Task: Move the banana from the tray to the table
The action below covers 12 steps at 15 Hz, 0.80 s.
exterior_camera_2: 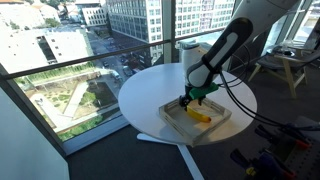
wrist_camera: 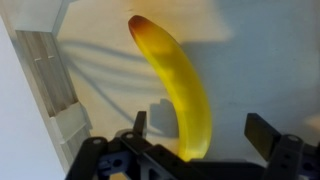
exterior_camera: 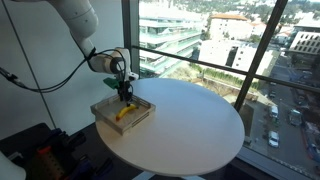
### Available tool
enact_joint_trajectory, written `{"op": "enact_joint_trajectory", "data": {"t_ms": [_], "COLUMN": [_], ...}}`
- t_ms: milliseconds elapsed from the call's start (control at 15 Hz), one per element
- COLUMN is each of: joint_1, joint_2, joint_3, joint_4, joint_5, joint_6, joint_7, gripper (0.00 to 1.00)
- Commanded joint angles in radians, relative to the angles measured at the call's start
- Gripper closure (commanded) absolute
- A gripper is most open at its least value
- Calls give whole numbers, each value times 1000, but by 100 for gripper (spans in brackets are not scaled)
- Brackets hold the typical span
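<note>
The banana (wrist_camera: 180, 90) lies flat on the pale bottom of the tray (wrist_camera: 45, 70), so the main part of the job has not begun: nothing has been lifted and nothing has been set on the bench (exterior_camera: 190, 125). The hand (wrist_camera: 200, 130) hangs low over the tray with its 2 fingers spread wide, 1 on each side of the banana's near end, and the wrist view shows a gap between each finger and the fruit. In both exterior views the arm reaches down into the tray, which sits near the bench's edge. The approach looks close to done. What remains, as I judge it: closing on the banana, lifting it over the low wall, and placing it on the white top beside the tray.
</note>
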Motion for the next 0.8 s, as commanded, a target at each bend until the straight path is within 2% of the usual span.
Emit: {"op": "enact_joint_trajectory", "data": {"t_ms": [0, 733], "joint_1": [0, 5], "joint_2": [24, 67], "joint_3": [-1, -15], "joint_4": [28, 59], "joint_5": [18, 13], "joint_6": [-9, 10], "joint_7": [-1, 11], "gripper": [0, 0]}}
